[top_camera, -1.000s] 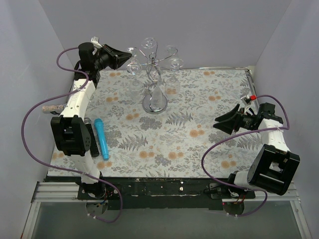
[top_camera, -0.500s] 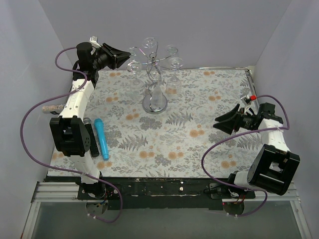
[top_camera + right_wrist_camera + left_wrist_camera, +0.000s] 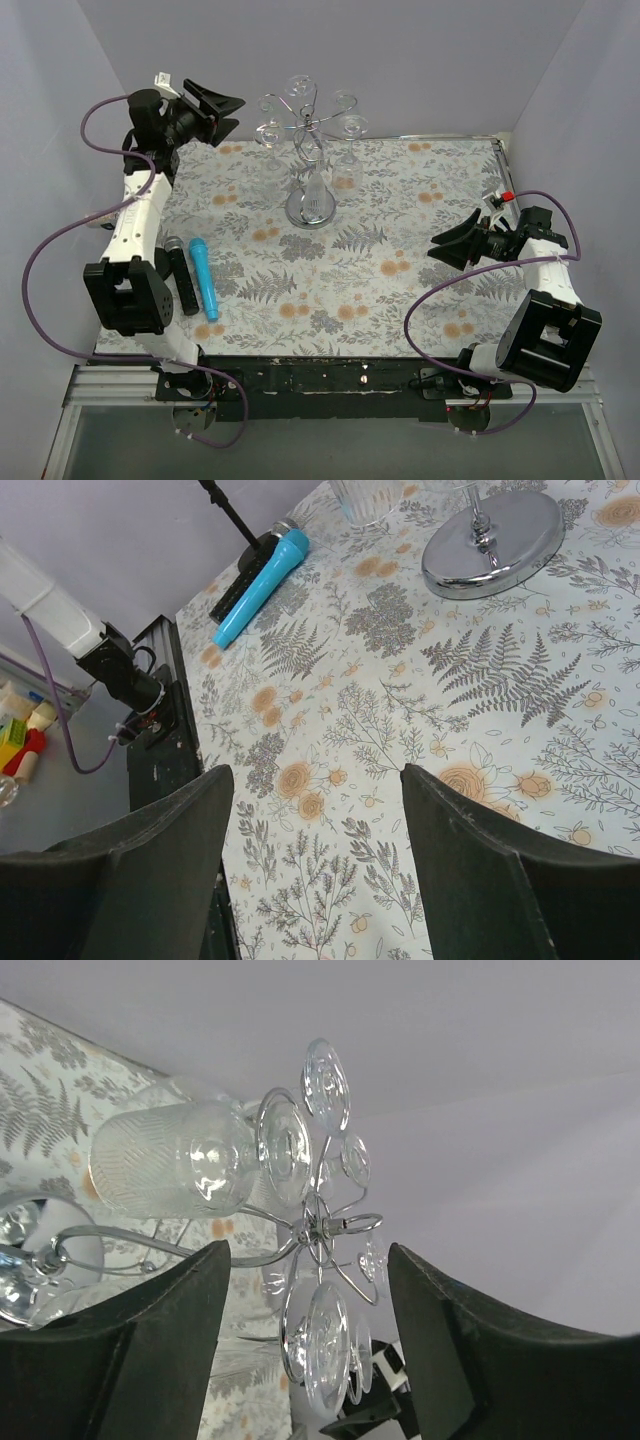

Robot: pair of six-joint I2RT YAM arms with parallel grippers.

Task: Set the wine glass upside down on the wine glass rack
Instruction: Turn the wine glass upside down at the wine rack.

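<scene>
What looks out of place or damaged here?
Nothing spilled or broken that I can see. The wine glasses hang upside down on the wine glass rack. Only oddity: a blue microphone and a black microphone lie side by side on the table's left, unrelated to hanging glasses.

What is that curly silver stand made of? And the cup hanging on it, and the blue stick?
The wine glass rack looks like polished metal: thin silver wire and a mirror-bright round base. The wine glass looks like clear glass with a fine ribbed pattern, though clear plastic is possible. The blue stick is probably smooth plastic with an even, dull colour.
</scene>
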